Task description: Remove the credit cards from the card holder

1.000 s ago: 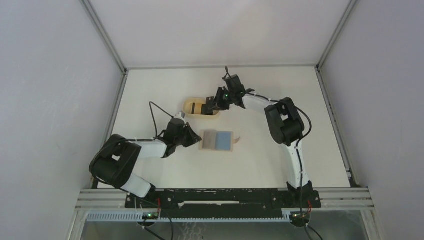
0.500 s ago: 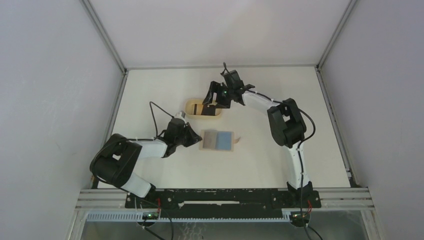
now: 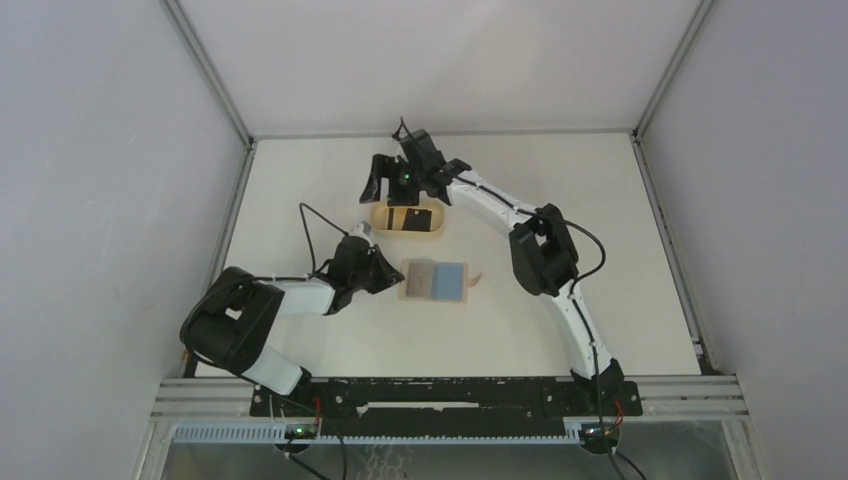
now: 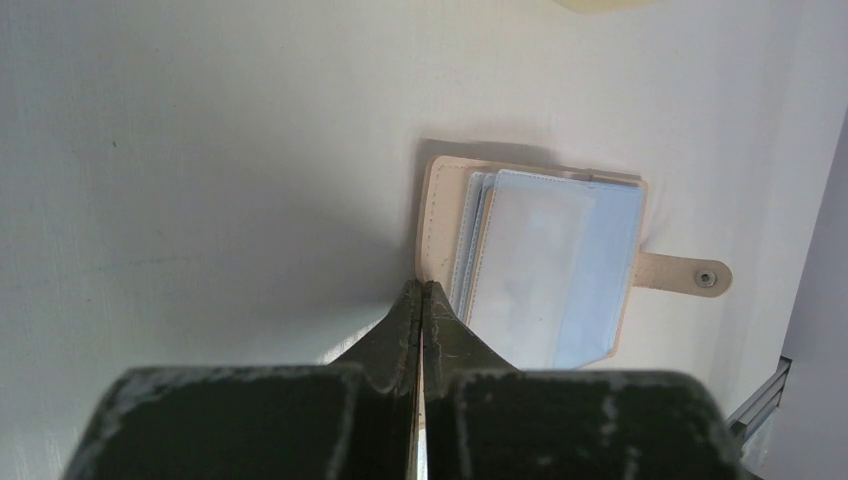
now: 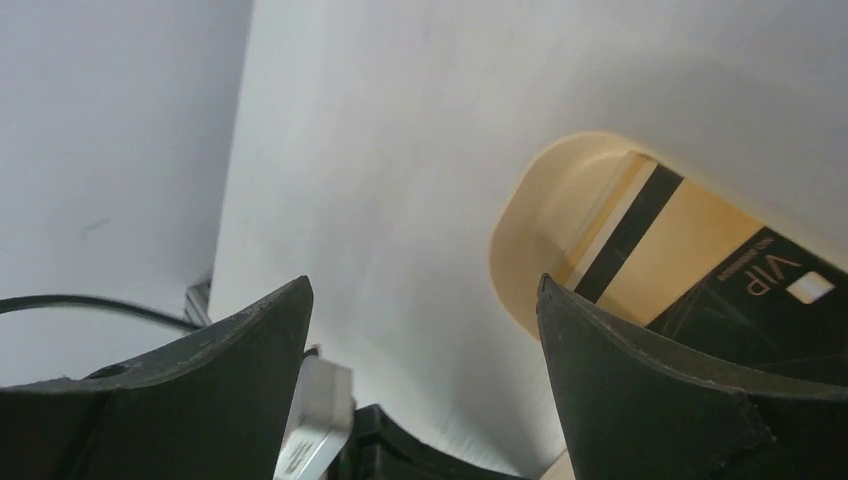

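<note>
left gripper [image 4: 420, 290] clamped shut, tips at edge of open card holder [image 4: 535, 270] | right gripper [image 5: 422, 292] spread wide, empty, near tray [image 5: 515, 235] | two cards [image 5: 690, 250] lying in tray

I see my two arms built alike: white shells on the long links, bulky black housings at the joints. A thin black cable loops off the left arm [image 3: 300, 296] near its wrist, and another runs by the black elbow of the right arm [image 3: 540, 262]. A green light [image 3: 408, 181] glows on the right wrist. The left gripper [image 4: 421, 292] has dark matte fingers [image 4: 395, 335], scuffed pale along their edges. The right gripper [image 5: 422, 290] has smooth dark wedges.
</note>
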Robot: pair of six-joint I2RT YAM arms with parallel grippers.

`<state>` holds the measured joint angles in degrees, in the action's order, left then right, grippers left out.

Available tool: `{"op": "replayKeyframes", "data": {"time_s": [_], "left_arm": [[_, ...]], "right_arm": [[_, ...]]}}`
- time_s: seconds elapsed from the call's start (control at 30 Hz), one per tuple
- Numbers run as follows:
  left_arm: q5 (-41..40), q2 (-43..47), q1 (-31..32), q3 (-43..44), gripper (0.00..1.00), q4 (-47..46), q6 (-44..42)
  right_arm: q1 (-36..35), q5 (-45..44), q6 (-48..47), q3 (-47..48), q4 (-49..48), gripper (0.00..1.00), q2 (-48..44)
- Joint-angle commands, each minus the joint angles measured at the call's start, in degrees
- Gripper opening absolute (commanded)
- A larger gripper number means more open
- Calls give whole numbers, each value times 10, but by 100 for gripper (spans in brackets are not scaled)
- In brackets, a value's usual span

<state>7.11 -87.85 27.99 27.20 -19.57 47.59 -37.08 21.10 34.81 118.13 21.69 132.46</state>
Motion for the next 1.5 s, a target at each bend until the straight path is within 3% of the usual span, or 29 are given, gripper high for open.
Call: {"op": "replayKeyframes", "data": {"time_s": [0.0,0.47,1.07,1.47], "left_arm": [[-28,-26,-2,-25,0,127,-26],[-24,-24,-7,-33,0,121,-28],[-21,-26,-10,-36,0,116,-27],[-21,-24,-9,-40,0,114,-26]], "right_arm": [[-11,-8,10,34,43,92,43],[-13,-85,5,33,72,93,87],[-9,-179,-69,-20,119,93,57],[-35,-156,-48,17,117,93,72]]}}
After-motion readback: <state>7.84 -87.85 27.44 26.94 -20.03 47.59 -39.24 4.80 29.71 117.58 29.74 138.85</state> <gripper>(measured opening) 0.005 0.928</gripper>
